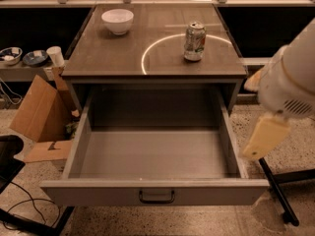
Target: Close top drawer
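Observation:
The top drawer [155, 191] is a wide, deep grey drawer. It stands pulled far out of the grey cabinet [123, 58], and its inside is empty. A small dark bail handle [156, 196] sits at the middle of its front panel. My gripper [264, 136] shows as a cream-coloured piece below the white arm [290, 82]. It hangs just outside the drawer's right wall, above the floor, and does not touch the drawer. The lower drawers are out of view.
A white bowl [117, 21] and a drink can [195, 41] stand on the cabinet top. A cardboard box [39, 109] leans at the left, below a shelf with a cup [55, 56] and dishes. A black stand leg [278, 191] lies on the floor at the right, and cables [24, 210] at the lower left.

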`<state>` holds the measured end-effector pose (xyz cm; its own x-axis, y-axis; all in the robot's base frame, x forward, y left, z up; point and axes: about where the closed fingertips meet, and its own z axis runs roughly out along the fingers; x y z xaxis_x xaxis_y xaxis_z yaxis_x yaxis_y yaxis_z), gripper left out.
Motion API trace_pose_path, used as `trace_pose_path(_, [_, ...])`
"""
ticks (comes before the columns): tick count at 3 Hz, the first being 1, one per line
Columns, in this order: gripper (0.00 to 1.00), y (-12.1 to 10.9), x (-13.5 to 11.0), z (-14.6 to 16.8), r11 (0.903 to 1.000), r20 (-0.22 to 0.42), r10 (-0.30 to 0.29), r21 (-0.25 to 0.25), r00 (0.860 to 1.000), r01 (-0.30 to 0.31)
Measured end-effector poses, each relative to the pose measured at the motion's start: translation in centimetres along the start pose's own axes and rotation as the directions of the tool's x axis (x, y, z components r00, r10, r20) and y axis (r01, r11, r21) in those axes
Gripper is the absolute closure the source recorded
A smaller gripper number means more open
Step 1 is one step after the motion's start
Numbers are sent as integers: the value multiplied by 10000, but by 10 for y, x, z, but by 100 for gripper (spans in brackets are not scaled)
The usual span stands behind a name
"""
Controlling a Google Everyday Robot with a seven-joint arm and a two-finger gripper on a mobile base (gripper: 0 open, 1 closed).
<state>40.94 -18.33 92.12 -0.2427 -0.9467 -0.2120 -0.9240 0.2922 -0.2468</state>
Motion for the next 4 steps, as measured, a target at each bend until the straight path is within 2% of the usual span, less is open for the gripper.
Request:
trace_pose_path(1, [41, 41, 0, 36, 9993, 290, 365, 19, 9989, -366])
trace_pose_path(2, [64, 89, 17, 83, 9956, 62, 896, -286, 9960, -894])
trace_pose_path(3, [87, 142, 41, 143, 9862, -465, 1341, -917, 9899, -1379])
trace_pose_path(4, [100, 197, 75, 212, 9668, -991, 1913, -1525, 9765, -2049])
